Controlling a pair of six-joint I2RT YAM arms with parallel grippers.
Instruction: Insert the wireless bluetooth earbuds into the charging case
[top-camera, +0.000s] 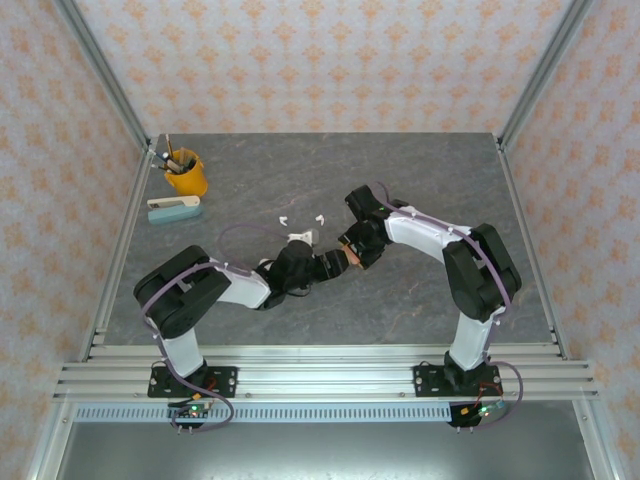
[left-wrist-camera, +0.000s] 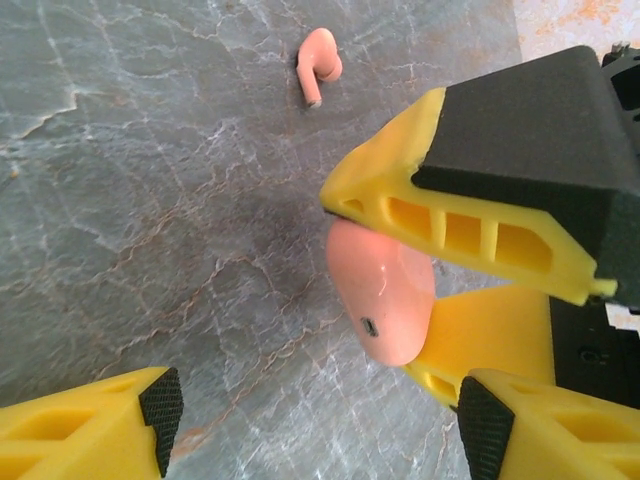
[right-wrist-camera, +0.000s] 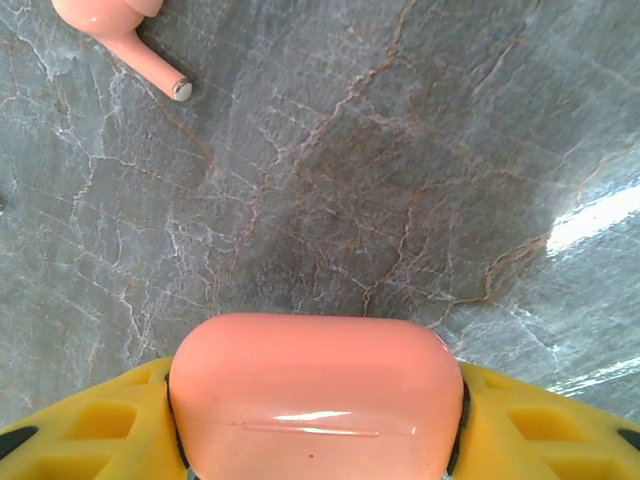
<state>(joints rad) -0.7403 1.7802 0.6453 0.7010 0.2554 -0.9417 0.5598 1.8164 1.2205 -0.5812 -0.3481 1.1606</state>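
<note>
Cup (top-camera: 187, 175) with pens stands far left of the salmon case (left-wrist-camera: 385, 300). Salmon earbuds (top-camera: 285, 218) lie on the table (top-camera: 420, 180), up and left of the case. Left claw (left-wrist-camera: 320, 420) hangs just left of the case, spread wide and empty. Right claw (right-wrist-camera: 315, 400) clamps the case by its sides.

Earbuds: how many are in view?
2: two salmon earbuds apart at mid-table, beyond the salmon case in the right tool. Others may be hidden.
</note>
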